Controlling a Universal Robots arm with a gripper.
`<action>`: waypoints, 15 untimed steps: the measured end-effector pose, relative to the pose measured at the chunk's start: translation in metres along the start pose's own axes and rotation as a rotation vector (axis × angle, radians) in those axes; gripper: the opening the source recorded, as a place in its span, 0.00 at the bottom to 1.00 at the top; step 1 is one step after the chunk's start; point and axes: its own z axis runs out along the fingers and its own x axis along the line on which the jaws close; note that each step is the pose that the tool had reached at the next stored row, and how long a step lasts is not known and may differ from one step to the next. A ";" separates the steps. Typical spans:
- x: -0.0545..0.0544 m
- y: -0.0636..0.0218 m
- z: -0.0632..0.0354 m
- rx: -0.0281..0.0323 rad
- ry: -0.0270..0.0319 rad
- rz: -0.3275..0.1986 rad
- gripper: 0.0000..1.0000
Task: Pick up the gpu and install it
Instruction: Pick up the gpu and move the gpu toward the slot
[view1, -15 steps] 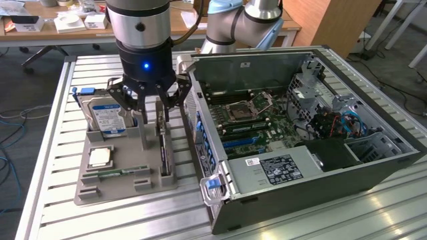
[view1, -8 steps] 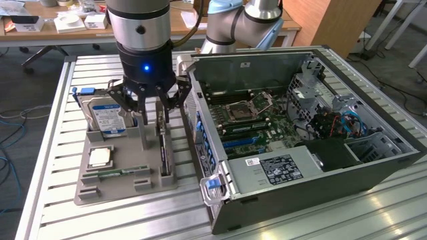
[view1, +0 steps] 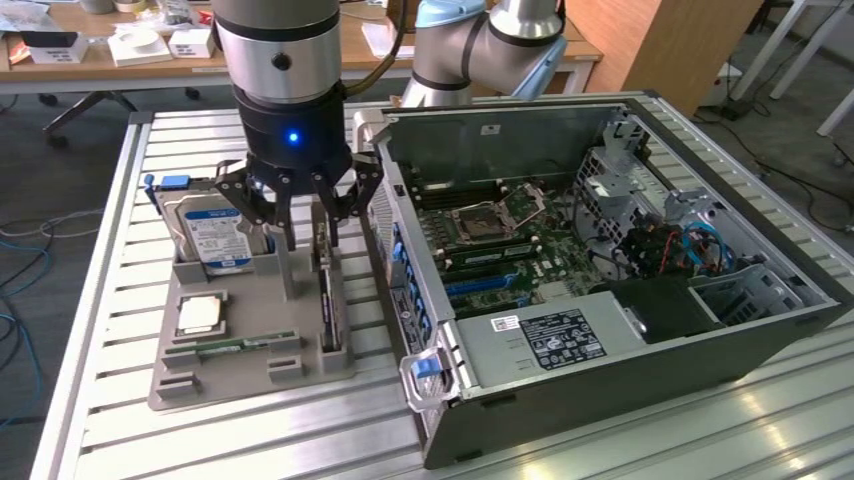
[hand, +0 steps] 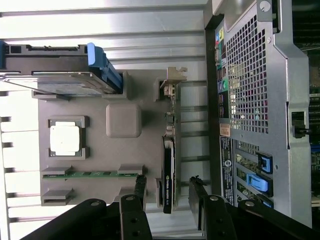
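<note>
The gpu (view1: 328, 300) stands on edge in a slot of the grey holder tray (view1: 187, 382), its silver bracket end toward the far side. In the wrist view the gpu (hand: 168, 150) is seen edge-on, with a black shroud and a green board. My gripper (view1: 315, 222) hangs directly above it, open. In the wrist view the gripper (hand: 168, 194) straddles the card's shroud end, one fingertip (hand: 141, 186) on each side with a gap to the card. Nothing is held.
The tray (hand: 122, 120) also holds a hard drive (view1: 214, 235) with a blue label, a CPU (view1: 200, 314) and a RAM stick (view1: 243, 345). The open computer case (view1: 601, 250) lies close beside the tray, motherboard exposed. Its rear panel (hand: 255, 100) is near the gpu.
</note>
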 end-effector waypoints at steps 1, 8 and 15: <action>0.000 0.0000 0.0000 0.0000 0.0000 0.000 0.47; 0.000 0.0000 0.0011 -0.0004 -0.0003 0.000 0.47; 0.000 -0.0005 0.0111 0.0000 0.0000 0.000 0.47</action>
